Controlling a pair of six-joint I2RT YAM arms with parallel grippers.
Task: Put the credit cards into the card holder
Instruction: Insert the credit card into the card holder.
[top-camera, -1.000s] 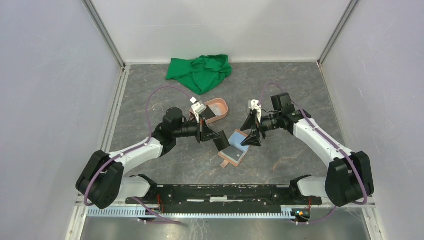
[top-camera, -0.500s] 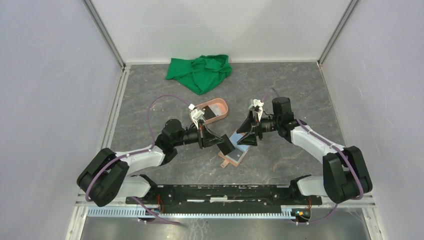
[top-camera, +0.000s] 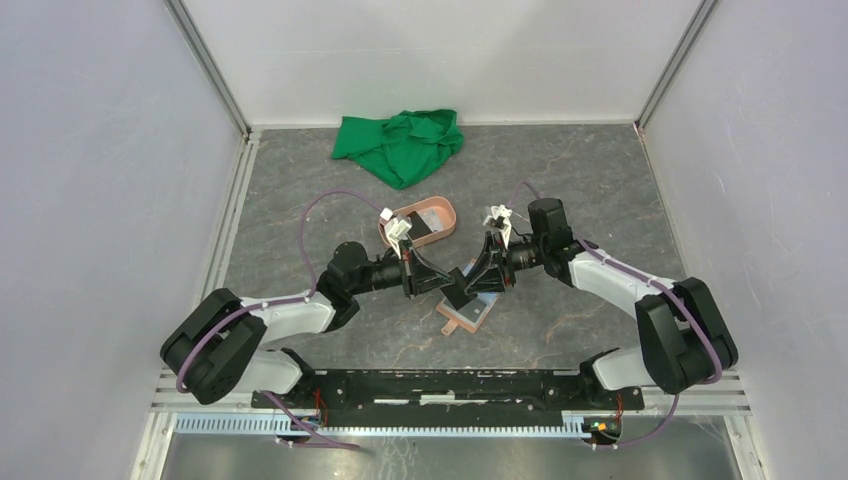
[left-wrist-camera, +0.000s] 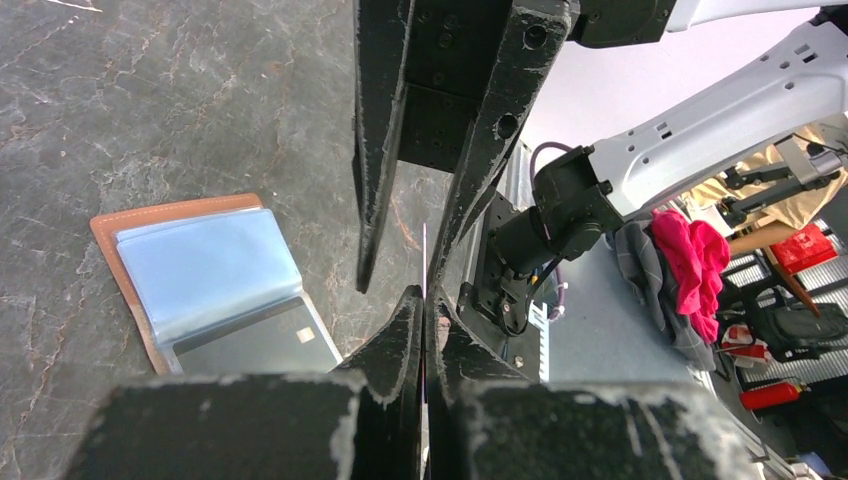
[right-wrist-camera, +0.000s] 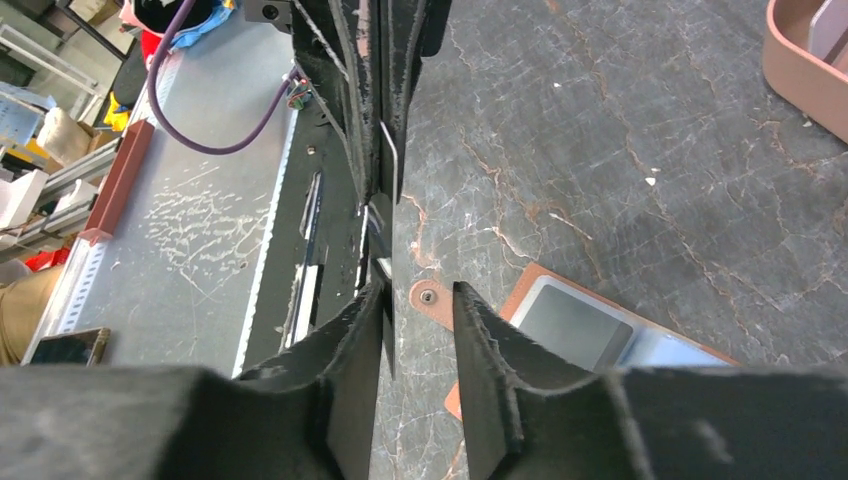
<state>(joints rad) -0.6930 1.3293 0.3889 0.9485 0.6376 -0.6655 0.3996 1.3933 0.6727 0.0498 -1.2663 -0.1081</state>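
Note:
The tan card holder (top-camera: 468, 318) lies open on the table, a dark credit card (left-wrist-camera: 262, 343) in its near pocket and a light blue leaf (left-wrist-camera: 205, 268) beside it. My left gripper (top-camera: 444, 286) hangs just above it, shut on another dark credit card (top-camera: 459, 292), which appears edge-on (left-wrist-camera: 424, 262) in the left wrist view. From the opposite side my right gripper (top-camera: 473, 279) straddles the same card. That card (right-wrist-camera: 389, 336) rests against one right finger, with a gap to the other. In the right wrist view the holder's tab (right-wrist-camera: 428, 296) shows between the jaws.
A salmon-pink oval tray (top-camera: 441, 212) stands just behind the grippers, with something pale grey inside (right-wrist-camera: 830, 25). A crumpled green cloth (top-camera: 400, 143) lies at the back. White walls close in the grey mat on three sides.
My right gripper has swung left to meet the left one, and its jaws have narrowed round the held card. The left gripper carried the card slightly right, over the holder.

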